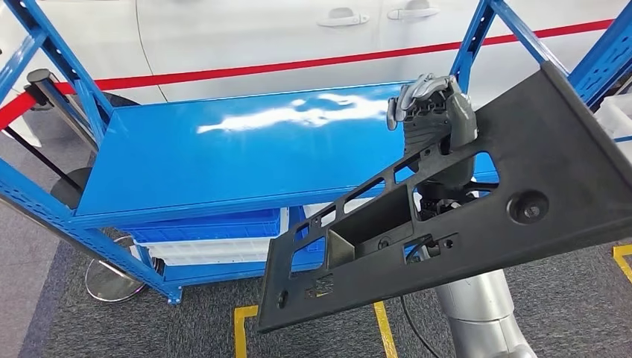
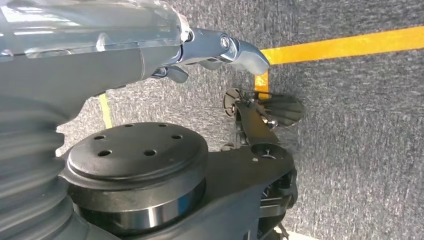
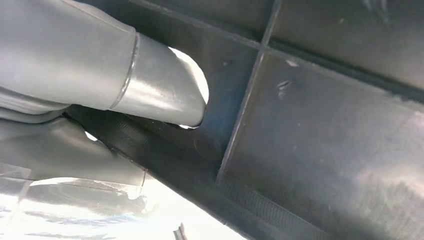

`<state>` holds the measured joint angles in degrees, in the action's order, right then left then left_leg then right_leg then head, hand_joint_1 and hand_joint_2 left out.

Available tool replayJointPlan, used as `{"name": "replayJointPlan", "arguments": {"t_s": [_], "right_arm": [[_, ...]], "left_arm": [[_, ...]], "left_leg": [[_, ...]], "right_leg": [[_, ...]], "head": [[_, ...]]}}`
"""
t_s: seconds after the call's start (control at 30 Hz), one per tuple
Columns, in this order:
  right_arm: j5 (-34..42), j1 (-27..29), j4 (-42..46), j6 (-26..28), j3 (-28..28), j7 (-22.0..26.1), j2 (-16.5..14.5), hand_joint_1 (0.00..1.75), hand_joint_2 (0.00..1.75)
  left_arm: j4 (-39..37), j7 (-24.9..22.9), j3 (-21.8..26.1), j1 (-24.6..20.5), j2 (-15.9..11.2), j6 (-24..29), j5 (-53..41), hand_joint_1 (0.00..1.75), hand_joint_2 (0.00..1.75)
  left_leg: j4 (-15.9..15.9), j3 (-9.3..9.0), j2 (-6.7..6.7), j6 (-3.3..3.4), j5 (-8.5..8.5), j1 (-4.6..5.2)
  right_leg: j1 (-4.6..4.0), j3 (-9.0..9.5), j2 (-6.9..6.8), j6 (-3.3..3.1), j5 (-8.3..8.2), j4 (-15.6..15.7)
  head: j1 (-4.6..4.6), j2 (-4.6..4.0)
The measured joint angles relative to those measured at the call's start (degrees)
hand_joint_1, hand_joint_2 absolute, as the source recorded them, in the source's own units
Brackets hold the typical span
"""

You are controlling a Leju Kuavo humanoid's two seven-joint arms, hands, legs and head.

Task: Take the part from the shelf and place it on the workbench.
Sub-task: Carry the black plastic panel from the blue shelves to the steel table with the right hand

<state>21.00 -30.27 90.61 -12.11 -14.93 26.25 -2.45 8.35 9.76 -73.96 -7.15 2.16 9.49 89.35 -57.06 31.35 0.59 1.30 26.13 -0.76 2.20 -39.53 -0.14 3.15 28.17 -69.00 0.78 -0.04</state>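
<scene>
The part is a large black plastic panel with cut-outs and a rectangular pocket. It hangs tilted in the air in front of the blue shelf board, its low end towards the floor. My right hand grips it at its upper edge, fingers curled over the top. In the right wrist view the thick grey thumb presses against the panel's ribbed black back. My left hand hangs at my side over grey carpet, a silver finger stretched out and nothing in it.
Blue rack posts rise at both ends of the shelf, with blue and white bins on the level below. A white car stands behind. A stanchion base is at the left, a white bin at the right, yellow tape on the floor.
</scene>
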Motion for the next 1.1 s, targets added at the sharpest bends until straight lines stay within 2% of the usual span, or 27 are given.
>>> {"name": "replayJointPlan", "arguments": {"t_s": [0.03,0.1,0.17,0.23,0.27,0.3,0.37,0.4,0.43,0.47,0.5,0.53,0.6,0.63,0.7,0.73,0.77,0.8,0.9,0.93,0.97,1.0,1.03,1.1], "right_arm": [[-0.01,-0.02,-0.01,-0.11,0.01,0.0,0.0,1.75,0.0],[-0.05,-0.04,0.0,-0.31,0.03,-0.02,-0.04,1.75,0.0],[-0.09,0.03,0.03,-0.36,0.1,-0.03,-0.09,1.75,0.0],[-0.09,0.06,0.04,-0.44,0.16,-0.02,-0.1,1.75,0.0],[-0.09,0.04,0.05,-0.48,0.17,-0.02,-0.11,1.75,0.0],[-0.09,0.04,0.06,-0.5,0.16,-0.02,-0.13,1.75,0.0],[-0.1,0.08,0.05,-0.5,0.16,-0.03,-0.13,1.75,0.0],[-0.1,0.14,0.03,-0.51,0.15,-0.04,-0.13,1.75,0.0],[-0.11,0.19,0.02,-0.51,0.15,-0.04,-0.13,1.75,0.0],[-0.13,0.23,0.02,-0.52,0.15,-0.04,-0.13,1.75,0.0],[-0.14,0.24,0.02,-0.52,0.15,-0.04,-0.13,1.75,0.0],[-0.15,0.23,0.03,-0.55,0.16,-0.04,-0.14,1.75,0.0],[-0.17,0.18,0.04,-0.64,0.16,-0.04,-0.15,1.75,0.0],[-0.17,0.18,0.04,-0.7,0.16,-0.05,-0.16,1.75,0.0],[-0.16,0.2,0.03,-0.8,0.15,-0.06,-0.19,1.75,0.0],[-0.16,0.21,0.03,-0.88,0.15,-0.07,-0.2,1.75,0.0],[-0.14,0.2,0.03,-0.98,0.15,-0.07,-0.21,1.75,0.0],[-0.12,0.2,0.03,-1.1,0.15,-0.07,-0.2,1.75,0.0],[-0.07,0.34,-0.11,-1.32,0.15,-0.08,-0.2,1.75,0.0],[-0.07,0.4,-0.24,-1.31,0.15,-0.09,-0.2,1.75,0.0],[-0.07,0.43,-0.35,-1.3,0.15,-0.09,-0.2,1.75,0.0],[-0.07,0.4,-0.43,-1.29,0.15,-0.09,-0.2,1.75,0.0],[-0.07,0.34,-0.46,-1.31,0.15,-0.09,-0.2,1.75,0.0],[-0.05,0.19,-0.46,-1.38,0.15,-0.08,-0.21,1.75,0.0]], "left_arm": [[-0.01,-0.02,0.0,-0.01,-0.02,0.0,0.0,0.0,1.75],[-0.04,-0.14,-0.01,-0.07,-0.07,0.04,0.0,0.0,1.75],[-0.07,-0.27,-0.02,-0.07,-0.09,0.08,0.0,0.0,1.75],[-0.07,-0.32,-0.02,-0.05,-0.08,0.09,0.0,0.0,1.75],[-0.07,-0.33,-0.02,-0.08,-0.08,0.09,0.0,0.0,1.75],[-0.07,-0.34,-0.02,-0.11,-0.08,0.09,0.0,0.0,1.75],[-0.07,-0.4,-0.02,-0.06,-0.08,0.09,0.0,0.0,1.75],[-0.07,-0.43,-0.02,0.0,-0.08,0.09,0.0,0.0,1.75],[-0.07,-0.45,-0.02,0.06,-0.08,0.09,0.0,0.0,1.75],[-0.07,-0.45,-0.02,0.09,-0.08,0.09,0.0,0.0,1.75],[-0.07,-0.45,-0.02,0.09,-0.08,0.09,0.0,0.0,1.75],[-0.07,-0.45,-0.02,0.07,-0.08,0.09,0.0,0.0,1.75],[-0.08,-0.45,-0.01,-0.03,-0.11,0.09,0.0,0.0,1.75],[-0.08,-0.46,-0.01,-0.05,-0.12,0.09,0.0,0.0,1.75],[-0.09,-0.49,0.0,0.01,-0.11,0.09,0.0,0.0,1.75],[-0.09,-0.5,0.01,0.05,-0.09,0.09,0.0,0.0,1.75],[-0.09,-0.5,0.02,0.05,-0.08,0.1,0.0,0.0,1.75],[-0.09,-0.5,0.04,0.02,-0.07,0.11,0.0,0.0,1.75],[-0.11,-0.5,0.17,0.0,-0.04,0.08,0.0,0.0,1.75],[-0.11,-0.5,0.26,0.03,-0.02,0.04,0.0,0.0,1.75],[-0.11,-0.49,0.37,0.04,0.0,0.01,0.0,0.0,1.75],[-0.11,-0.47,0.46,0.03,0.01,-0.03,0.0,0.0,1.75],[-0.11,-0.45,0.54,0.01,0.02,-0.04,0.0,0.0,1.75],[-0.11,-0.42,0.6,-0.08,0.03,-0.07,0.0,0.0,1.75]], "left_leg": [[-0.59,0.19,-0.04,-0.51,0.41,-0.17],[-1.93,0.79,-0.1,-1.54,1.15,-0.18],[-2.33,1.2,-0.09,-2.24,1.29,-0.05],[-2.51,1.37,-0.06,-2.69,1.68,-0.23],[-3.68,1.83,-0.06,-2.87,2.56,-0.31],[-5.94,2.8,-0.09,-3.0,3.97,-0.35],[-13.4,6.19,-0.11,-3.09,7.56,-0.34],[-16.84,7.85,-0.11,-3.05,8.74,-0.34],[-18.7,8.79,-0.11,-2.91,8.95,-0.33],[-18.24,8.64,-0.12,-2.66,8.02,-0.29],[-15.54,7.4,-0.14,-2.3,6.18,-0.21],[-11.45,5.52,-0.17,-1.79,4.07,-0.03],[-4.68,2.47,-0.23,-1.1,1.66,0.4],[-3.12,1.86,-0.28,-0.99,1.37,0.6],[-2.48,1.76,-0.36,-0.93,1.14,0.72],[-2.16,1.69,-0.34,-0.7,0.79,0.61],[-1.78,1.61,-0.31,-0.39,0.4,0.47],[-1.42,1.57,-0.26,-0.1,0.03,0.33],[-1.33,1.94,-0.21,0.33,-0.36,0.42],[-1.43,2.07,-0.21,0.35,-0.38,0.46],[-1.56,2.17,-0.22,0.36,-0.38,0.48],[-1.71,2.21,-0.25,0.32,-0.36,0.49],[-1.89,2.24,-0.29,0.24,-0.31,0.49],[-2.32,2.55,-0.38,-0.11,-0.21,0.72]], "right_leg": [[0.15,1.67,-0.02,0.3,-1.31,3.27],[0.15,3.56,0.07,-0.22,-2.38,7.52],[-0.17,3.34,0.23,-1.52,-2.08,7.84],[-0.2,3.22,0.24,-2.39,-2.13,7.84],[-0.16,3.24,0.23,-2.75,-2.18,7.92],[-0.16,3.26,0.19,-3.04,-2.2,7.98],[-0.4,3.2,0.14,-3.41,-2.21,7.99],[-0.58,3.17,0.14,-3.52,-2.21,7.99],[-0.76,3.17,0.16,-3.58,-2.22,7.98],[-0.94,3.23,0.21,-3.61,-2.22,7.98],[-1.08,3.35,0.27,-3.61,-2.22,7.98],[-1.17,3.47,0.31,-3.61,-2.22,8.0],[-1.38,3.48,0.34,-3.42,-2.24,8.01],[-1.37,3.38,0.32,-3.22,-2.32,8.06],[-1.31,3.28,0.28,-2.58,-2.67,8.36],[-1.26,3.29,0.24,-2.29,-2.59,8.35],[-1.27,3.11,0.21,-2.02,-2.0,7.83],[-1.31,2.48,0.2,-1.82,-0.7,6.24],[-1.3,-1.63,0.19,-1.48,4.75,-3.67],[-1.3,-2.46,0.18,-1.42,5.29,-5.84],[-1.29,-2.34,0.17,-1.41,4.74,-6.01],[-1.28,-1.14,0.16,-1.47,3.23,-3.96],[-1.27,0.84,0.15,-1.6,1.27,-0.24],[-1.42,4.12,0.16,-2.05,-1.07,6.29]], "head": [[-0.03,0.0],[-0.17,0.0],[-0.24,0.0],[-0.18,0.0],[-0.17,0.0],[-0.15,0.0],[-0.15,0.0],[-0.15,0.0],[-0.16,0.0],[-0.16,0.0],[-0.15,0.0],[-0.16,0.0],[-0.17,0.0],[-0.19,0.0],[-0.19,0.0],[-0.21,0.0],[-0.22,0.0],[-0.25,0.0],[-0.27,0.0],[-0.28,0.0],[-0.28,0.0],[-0.28,0.0],[-0.29,0.0],[-0.27,0.0]]}}
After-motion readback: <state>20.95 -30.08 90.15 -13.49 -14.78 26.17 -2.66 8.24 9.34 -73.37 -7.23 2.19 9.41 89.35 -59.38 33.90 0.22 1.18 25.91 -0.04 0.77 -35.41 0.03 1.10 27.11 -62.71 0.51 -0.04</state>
